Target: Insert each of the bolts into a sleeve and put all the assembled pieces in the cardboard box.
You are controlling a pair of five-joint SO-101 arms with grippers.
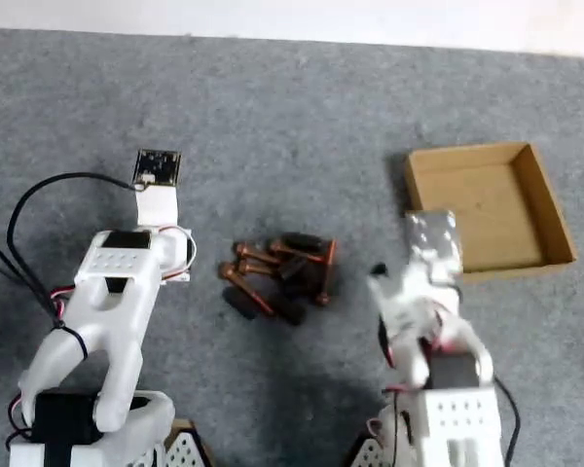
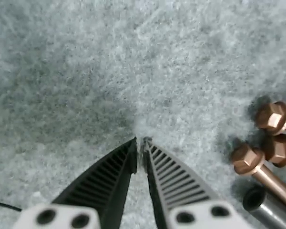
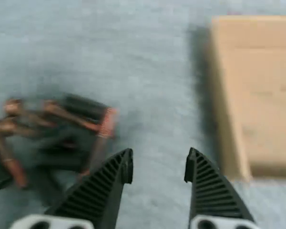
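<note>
A pile of copper bolts (image 1: 263, 268) and black sleeves (image 1: 302, 243) lies mid-table on the grey carpet. The empty cardboard box (image 1: 482, 209) sits at the right rear. My left arm (image 1: 127, 277) stands left of the pile. Its gripper (image 2: 140, 143) is shut on nothing and hangs over bare carpet, with three bolt heads (image 2: 248, 160) and a black sleeve (image 2: 267, 205) off to one side. My right arm (image 1: 428, 282) is between the pile and the box. Its gripper (image 3: 157, 164) is open and empty above the carpet, between the pile (image 3: 52, 131) and the box (image 3: 257, 95).
Grey carpet (image 1: 292, 117) covers the whole table. A black cable (image 1: 24, 209) loops at the left arm's side. A pale strip of wall or floor (image 1: 370, 19) runs along the far edge.
</note>
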